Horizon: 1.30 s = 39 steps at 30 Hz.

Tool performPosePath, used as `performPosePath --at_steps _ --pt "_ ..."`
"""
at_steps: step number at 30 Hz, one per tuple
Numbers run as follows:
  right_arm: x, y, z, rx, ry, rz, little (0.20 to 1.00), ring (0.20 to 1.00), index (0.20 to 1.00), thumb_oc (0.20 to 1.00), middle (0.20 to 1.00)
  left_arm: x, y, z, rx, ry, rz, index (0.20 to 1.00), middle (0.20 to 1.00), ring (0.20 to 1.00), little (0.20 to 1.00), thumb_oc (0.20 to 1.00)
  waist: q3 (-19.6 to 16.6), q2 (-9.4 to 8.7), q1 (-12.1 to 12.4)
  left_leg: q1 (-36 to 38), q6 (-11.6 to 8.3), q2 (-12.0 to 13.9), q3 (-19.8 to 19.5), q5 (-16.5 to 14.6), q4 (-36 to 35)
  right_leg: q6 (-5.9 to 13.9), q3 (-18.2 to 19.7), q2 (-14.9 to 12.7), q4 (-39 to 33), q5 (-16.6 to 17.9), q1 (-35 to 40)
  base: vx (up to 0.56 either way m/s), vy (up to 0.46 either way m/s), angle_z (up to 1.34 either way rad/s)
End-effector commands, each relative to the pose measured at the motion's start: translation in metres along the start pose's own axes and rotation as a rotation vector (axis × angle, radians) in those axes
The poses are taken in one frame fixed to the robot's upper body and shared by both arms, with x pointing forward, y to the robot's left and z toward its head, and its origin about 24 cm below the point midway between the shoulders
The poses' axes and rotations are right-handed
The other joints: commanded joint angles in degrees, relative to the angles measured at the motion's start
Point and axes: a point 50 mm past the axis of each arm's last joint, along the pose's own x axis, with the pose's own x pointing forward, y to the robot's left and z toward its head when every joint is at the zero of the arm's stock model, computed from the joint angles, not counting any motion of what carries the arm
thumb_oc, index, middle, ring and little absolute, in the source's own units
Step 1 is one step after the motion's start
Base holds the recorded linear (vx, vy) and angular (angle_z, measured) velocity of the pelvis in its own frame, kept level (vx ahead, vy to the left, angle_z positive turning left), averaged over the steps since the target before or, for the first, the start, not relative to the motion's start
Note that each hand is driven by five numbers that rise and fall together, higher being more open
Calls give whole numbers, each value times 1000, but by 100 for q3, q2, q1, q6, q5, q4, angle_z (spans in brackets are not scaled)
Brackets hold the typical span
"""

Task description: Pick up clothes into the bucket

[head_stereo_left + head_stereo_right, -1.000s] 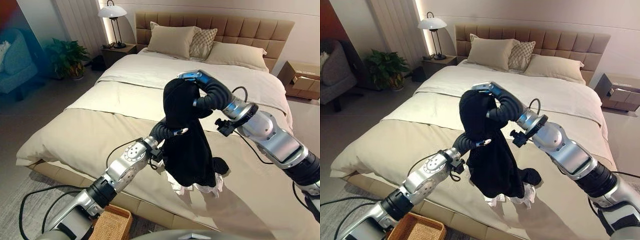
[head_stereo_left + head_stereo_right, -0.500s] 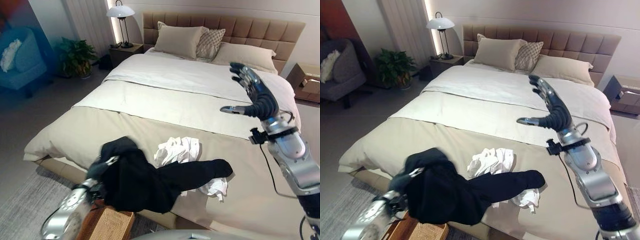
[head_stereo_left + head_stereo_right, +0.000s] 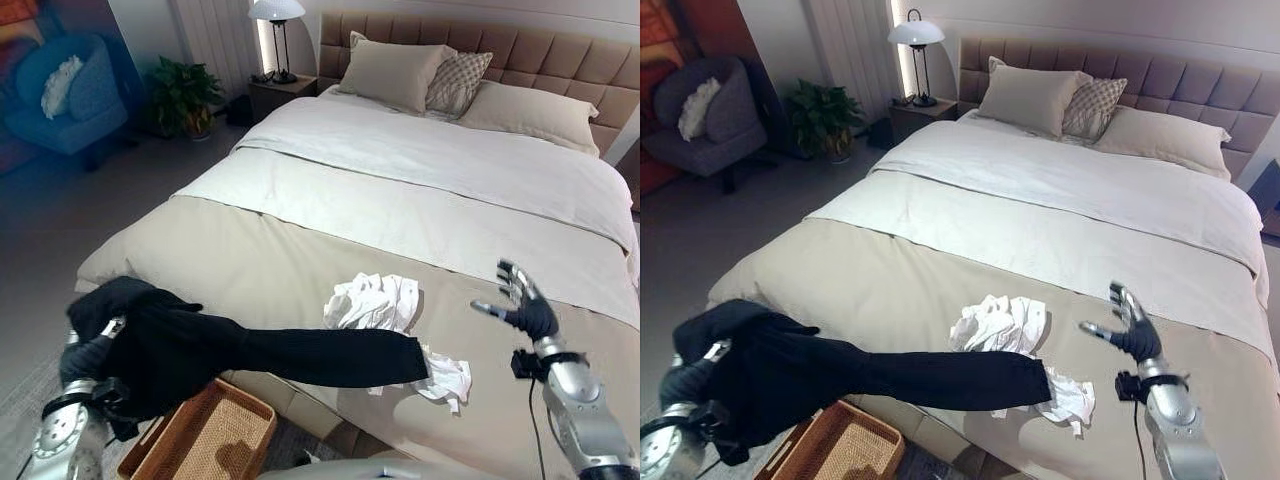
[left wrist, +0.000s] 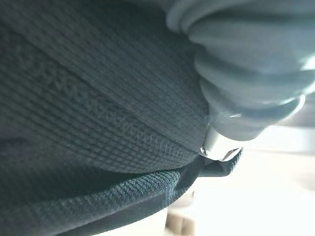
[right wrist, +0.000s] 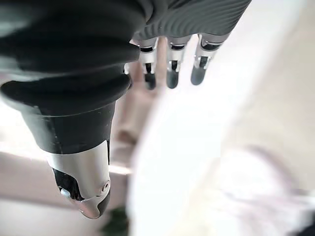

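1 black garment [image 3: 250, 352], 1 white garment [image 3: 375, 302], 1 basket [image 3: 205, 440].

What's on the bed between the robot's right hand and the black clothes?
White clothes, crumpled on the bed, lie between the open right hand and the black garment, in both eye views.

Black garment [image 3: 250, 350] now stretched leftward; right hand [image 3: 520, 305] lower.

A wide bed [image 3: 300, 240] with a tufted tan headboard [image 3: 560, 70] and three pillows [image 3: 395, 72] fills the room. A lit lamp [image 3: 277, 10] stands on a nightstand [image 3: 280, 90] beside it, near a plant [image 3: 185, 95] and a grey armchair [image 3: 70, 95]. Grey floor [image 3: 60, 220].
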Motion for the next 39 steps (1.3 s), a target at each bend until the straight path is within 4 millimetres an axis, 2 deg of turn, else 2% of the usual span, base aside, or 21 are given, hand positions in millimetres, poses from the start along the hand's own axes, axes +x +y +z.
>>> performPosePath --at_steps 1,2,3,5,9,11,12,13,16,20,24,29,31,32,33,36,39 --pt "9 2 0 -76 2 -21 1000 1000 1000 1000 1000 15 5 83 31 -394 25 200 200 200 200 200 -60 -75 138 -29 129 -85 -126 -269 224 194 -128 -237 317 259 -395 -30 7 6" --pt "6 6 -21 -101 94 -22 1000 1000 1000 1000 1000 15 9 96 7 -455 44 200 200 200 200 200 -25 -82 167 -64 119 -85 -155 -253 225 195 -171 -237 304 261 -412 -22 1 7" --pt "6 6 -21 -101 93 -22 1000 1000 1000 1000 1000 15 9 96 7 -456 44 200 200 200 200 200 -25 -87 159 -67 118 -86 -159 -253 226 195 -175 -238 304 260 -413 -25 -7 15" --pt "-1 8 -51 -120 226 -35 1000 1000 1000 1000 1000 13 9 114 13 -535 47 200 200 200 200 200 12 -87 185 -102 109 -90 -195 -234 231 194 -209 -235 301 263 -422 -23 -5 17" --pt "-15 17 -92 -166 417 -12 1000 1000 1000 1000 1000 8 7 144 41 -680 66 200 200 200 200 200 88 -114 232 -146 84 -95 -269 -216 243 196 -285 -238 295 261 -425 -15 -4 7" --pt "-30 21 -116 -198 540 17 1000 1000 1000 1000 1000 5 5 152 31 -734 70 200 200 200 200 200 121 -121 263 -158 73 -99 -305 -209 235 196 -322 -241 286 261 -420 -10 0 14" --pt "-29 22 -116 -198 539 17 1000 1000 1000 1000 1000 5 5 152 31 -735 71 200 200 200 200 200 123 -124 258 -158 73 -99 -307 -209 235 196 -325 -241 286 260 -419 -9 -2 16" --pt "-38 22 -127 -211 600 26 1000 1000 1000 1000 1000 4 4 157 34 -760 67 200 200 200 200 200 132 -123 272 -160 68 -104 -318 -209 234 197 -342 -240 285 262 -420 -2 3 10" --pt "-52 22 -143 -236 695 37 1000 1000 1000 1000 1000 1 1 167 36 -808 51 200 200 200 200 200 161 -117 271 -172 58 -109 -341 -205 232 197 -378 -239 283 259 -424 -4 4 5" --pt "-61 23 -152 -233 746 39 1000 1000 1000 1000 1000 3 0 171 59 -815 51 200 200 200 200 200 184 -111 247 -176 51 -98 -350 -207 233 199 -394 -243 282 255 -433 0 0 2" --pt "-65 26 -155 -217 764 46 1000 1000 1000 1000 1000 4 6 168 47 -800 80 200 200 200 200 200 210 -110 250 -183 47 -92 -357 -203 230 198 -401 -241 295 242 -441 0 0 0" --pt "-61 29 -153 -208 750 45 1000 1000 1000 1000 1000 10 7 151 44 -720 85 200 200 200 200 200 228 -107 251 -174 41 -85 -363 -204 235 193 -409 -239 290 236 -427 0 0 0" --pt "-58 31 -151 -206 736 51 1000 1000 1000 1000 1000 13 9 140 42 -668 90 200 200 200 200 200 237 -115 263 -181 40 -87 -371 -201 240 193 -425 -235 294 236 -431 -6 -3 2" --pt "-54 33 -148 -201 720 49 1000 1000 1000 1000 1000 14 7 125 22 -611 85 200 200 200 200 200 250 -125 280 -189 44 -86 -388 -200 243 190 -427 -239 299 235 -440 -10 -3 4" --pt "-54 32 -148 -202 720 48 1000 1000 1000 1000 1000 14 7 125 22 -610 85 200 200 200 200 200 249 -121 280 -189 44 -86 -389 -200 244 190 -428 -239 300 235 -440 -7 -2 6" --pt "-49 34 -143 -197 692 46 1000 1000 1000 1000 1000 13 9 93 -6 -491 107 200 200 200 200 200 285 -159 324 -211 48 -85 -407 -197 257 185 -456 -237 296 233 -443 -5 -2 5" --pt "-47 33 -141 -198 682 40 1000 1000 1000 1000 1000 10 9 82 -6 -452 112 200 200 200 200 200 300 -169 339 -228 53 -87 -414 -198 269 186 -476 -236 304 231 -451 -10 2 5"
